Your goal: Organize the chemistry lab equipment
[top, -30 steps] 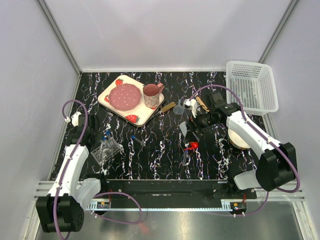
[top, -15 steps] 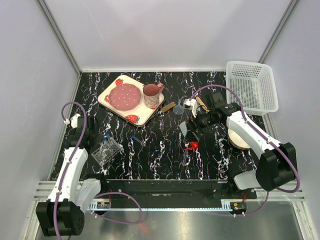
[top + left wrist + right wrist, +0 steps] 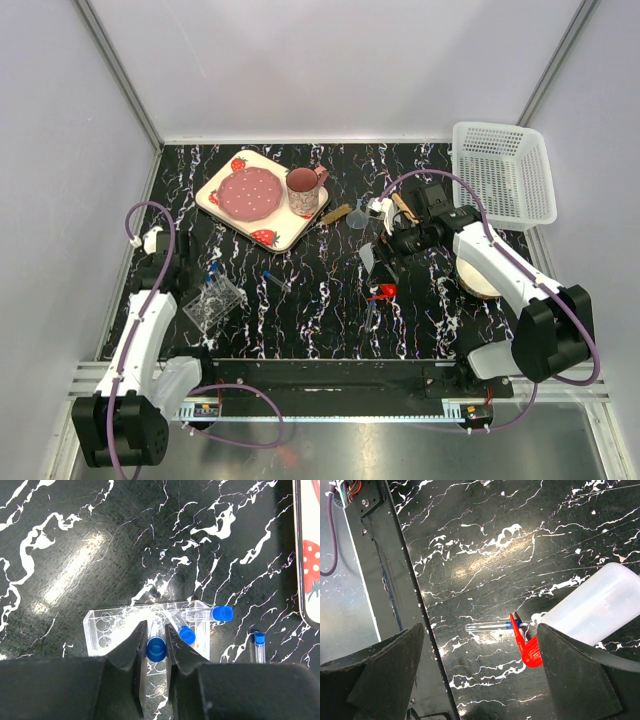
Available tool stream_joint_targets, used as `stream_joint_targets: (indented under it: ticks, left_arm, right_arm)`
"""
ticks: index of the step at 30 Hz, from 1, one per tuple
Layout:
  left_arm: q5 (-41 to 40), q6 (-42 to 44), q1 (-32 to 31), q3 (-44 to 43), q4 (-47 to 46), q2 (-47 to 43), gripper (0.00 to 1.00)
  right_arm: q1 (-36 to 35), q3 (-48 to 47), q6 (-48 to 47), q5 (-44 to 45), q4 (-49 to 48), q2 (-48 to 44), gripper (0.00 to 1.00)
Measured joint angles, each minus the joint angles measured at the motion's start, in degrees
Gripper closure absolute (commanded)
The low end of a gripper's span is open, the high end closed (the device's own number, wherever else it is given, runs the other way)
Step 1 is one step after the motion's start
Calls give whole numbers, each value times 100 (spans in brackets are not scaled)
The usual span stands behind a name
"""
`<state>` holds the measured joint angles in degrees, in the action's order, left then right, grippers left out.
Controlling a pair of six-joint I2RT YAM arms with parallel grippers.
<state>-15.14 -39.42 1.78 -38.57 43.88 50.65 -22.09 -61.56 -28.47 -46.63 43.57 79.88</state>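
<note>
My left gripper [image 3: 156, 637] is shut on the blue cap of a clear tube [image 3: 156, 649], held just above the clear plastic rack [image 3: 102, 630]. Two more blue-capped tubes [image 3: 187, 635] lean in the rack. Another tube [image 3: 258, 642] lies loose on the table to its right. My right gripper [image 3: 480, 665] stands wide open above the table. The translucent squeeze bottle [image 3: 590, 610] lies on its side there, its red cap [image 3: 532, 652] close to the right finger. A small tube [image 3: 487, 626] lies between the fingers, untouched.
The strawberry tray [image 3: 228, 215] with pink plate and mug [image 3: 303, 190] sits at the back left. A clear funnel [image 3: 358, 215] and wooden-handled tools [image 3: 336, 214] lie mid-back. A white basket [image 3: 503, 175] stands back right. A cream bowl [image 3: 478, 285] shows under the right arm.
The left arm has shifted very slightly, still gripping the tube. The right arm has not moved.
</note>
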Motion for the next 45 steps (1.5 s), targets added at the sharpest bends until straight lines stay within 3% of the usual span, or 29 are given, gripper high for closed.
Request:
stream_joint_targets:
  ticks: [14,29,38,45]
  left_arm:
    - [105,190,0,-4,-122,428,82]
    - [186,271,0,-142,-44,341,46]
    - [184,313,0,-505,219,-221,39]
    - [297,481,0,-570,380,-793,14]
  right_arm:
    - [2,2,0,0,-2,0,0]
    - [13,4,-4,0,0,0,0]
    - [13,15,-28,-26,0,2,0]
    - [13,85,-103,-122,2,0,0]
